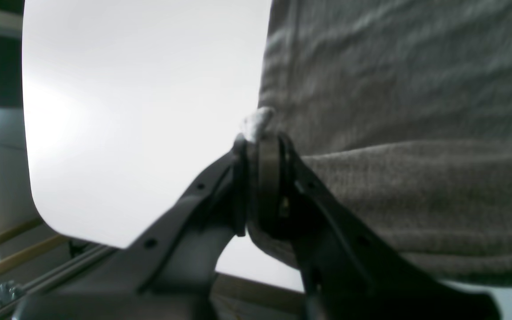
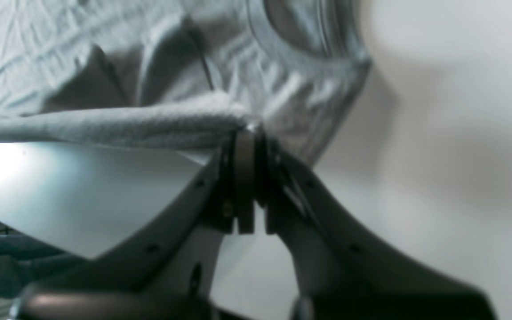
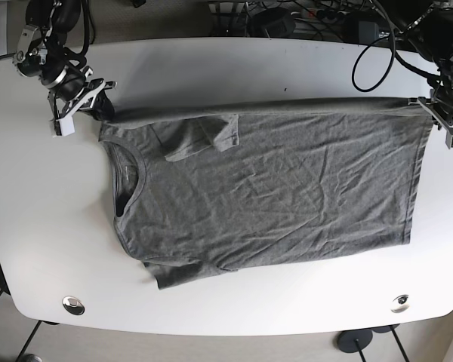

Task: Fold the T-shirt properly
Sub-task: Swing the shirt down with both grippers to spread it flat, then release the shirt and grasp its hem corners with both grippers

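Observation:
A grey T-shirt (image 3: 272, 196) lies spread on the white table (image 3: 226, 302), collar to the left, hem to the right. Its far long edge is lifted into a taut ridge between both grippers. My left gripper (image 3: 432, 107) is shut on the far hem corner, and in the left wrist view the left gripper (image 1: 260, 138) pinches a nub of the T-shirt (image 1: 398, 133). My right gripper (image 3: 98, 105) is shut on the far shoulder edge near the collar. In the right wrist view the right gripper (image 2: 249, 133) clamps the T-shirt (image 2: 118, 124) fold. One sleeve (image 3: 200, 136) lies folded onto the chest.
Cables and dark equipment (image 3: 317, 19) sit beyond the table's far edge. Two round metal fittings (image 3: 73, 305) are set in the table near its front corners. The other sleeve (image 3: 177, 271) sticks out toward the front edge.

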Tool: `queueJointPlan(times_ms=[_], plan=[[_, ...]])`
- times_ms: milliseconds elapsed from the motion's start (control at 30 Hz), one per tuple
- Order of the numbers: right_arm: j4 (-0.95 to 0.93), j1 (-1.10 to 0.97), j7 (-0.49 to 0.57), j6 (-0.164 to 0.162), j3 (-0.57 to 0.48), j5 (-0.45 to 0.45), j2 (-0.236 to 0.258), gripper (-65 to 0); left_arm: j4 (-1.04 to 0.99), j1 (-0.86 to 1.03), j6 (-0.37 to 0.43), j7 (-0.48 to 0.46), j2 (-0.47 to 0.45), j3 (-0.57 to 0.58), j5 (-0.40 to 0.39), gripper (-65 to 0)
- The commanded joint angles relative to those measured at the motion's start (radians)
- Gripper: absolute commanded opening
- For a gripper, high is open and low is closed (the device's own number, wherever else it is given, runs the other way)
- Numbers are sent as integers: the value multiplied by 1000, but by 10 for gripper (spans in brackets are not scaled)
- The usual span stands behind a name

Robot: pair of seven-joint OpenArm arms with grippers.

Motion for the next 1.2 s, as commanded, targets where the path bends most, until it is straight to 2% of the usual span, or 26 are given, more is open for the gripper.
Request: queueJointPlan(times_ms=[33, 133, 267, 400, 433, 500, 567, 600, 667, 767, 833, 967, 1033, 1100, 1133, 1200], plan=[[22, -37, 25, 5, 11, 16, 14, -634, 23, 24, 2, -13, -22, -4, -3, -644], [22, -103, 28, 5, 11, 16, 14, -634, 23, 87, 2, -20, -21, -26, -4, -644], [24, -164, 30, 5, 11, 16, 11, -633, 23, 158, 2, -93, 19, -85, 5, -644], [24, -176, 32, 5, 11, 16, 11, -629, 22, 175, 2, -95, 21, -89, 5, -633], [33, -176, 32, 5, 11, 16, 11, -620, 20, 173, 2, -92, 21, -87, 5, -575], [62, -179, 27, 2, 13, 16, 11, -528, 20, 171, 2, -92, 21, -85, 5, -422], [93, -185, 28, 0, 36, 16, 10, -380, 25, 155, 2, -92, 21, -76, 5, -288], [108, -184, 28, 3, 71, 17, -15, -270, 25, 144, 2, -92, 16, -52, -1, -247], [114, -130, 28, 3, 126, 17, -36, -152, 42, 118, 2, -96, 13, -29, -26, -253], [94, 6, 25, -2, 137, -4, -25, -147, 86, 44, 2, -93, 1, -23, -102, -253], [45, 114, 24, -3, 111, -35, -10, -147, 86, -26, 2, -95, 1, 0, -113, -253], [-96, 353, 24, -3, 39, -112, 27, -147, 34, -163, 2, -96, 2, 126, 8, -253], [-265, 517, 25, 2, -7, -192, 39, -147, -7, -241, 2, -96, 4, 180, 76, -253], [-421, 646, 36, 5, -19, -274, 59, -147, -40, -290, 2, -96, 5, 198, 111, -253], [-509, 706, 50, 12, -29, -314, 61, -147, -55, -306, 2, -96, 5, 203, 119, -253], [-708, 824, 127, 86, -68, -405, 73, -147, -87, -332, 2, -98, 5, 203, 123, -253]])
